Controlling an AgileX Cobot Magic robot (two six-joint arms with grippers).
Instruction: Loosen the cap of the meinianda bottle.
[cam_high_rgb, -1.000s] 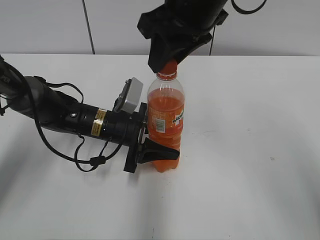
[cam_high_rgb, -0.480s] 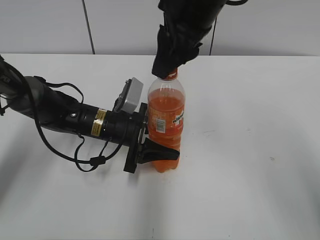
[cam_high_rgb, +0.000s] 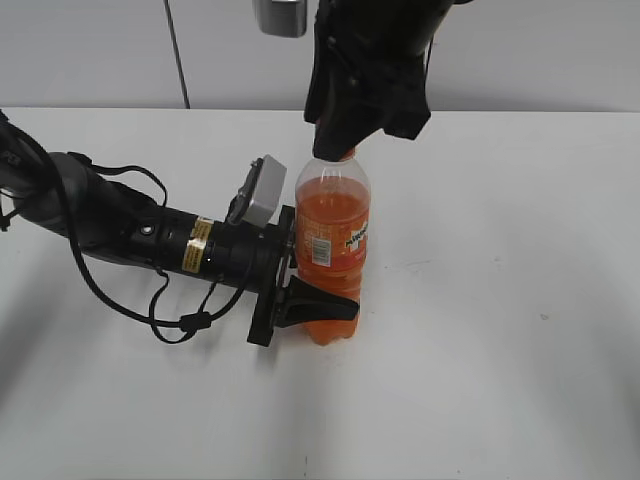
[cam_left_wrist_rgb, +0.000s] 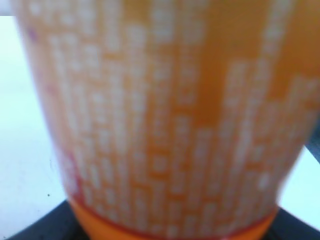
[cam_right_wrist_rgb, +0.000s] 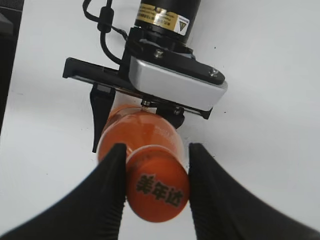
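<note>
The cap tops the meinianda bottle, upright mid-table. The right gripper, clenched on the cap, has rotated over the last second, so loosening is probably under way, though thread movement is hidden. The left gripper clamps the bottle's lower body.

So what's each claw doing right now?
Left gripper: closed on the bottle.
Right gripper: closed on the cap.
</note>
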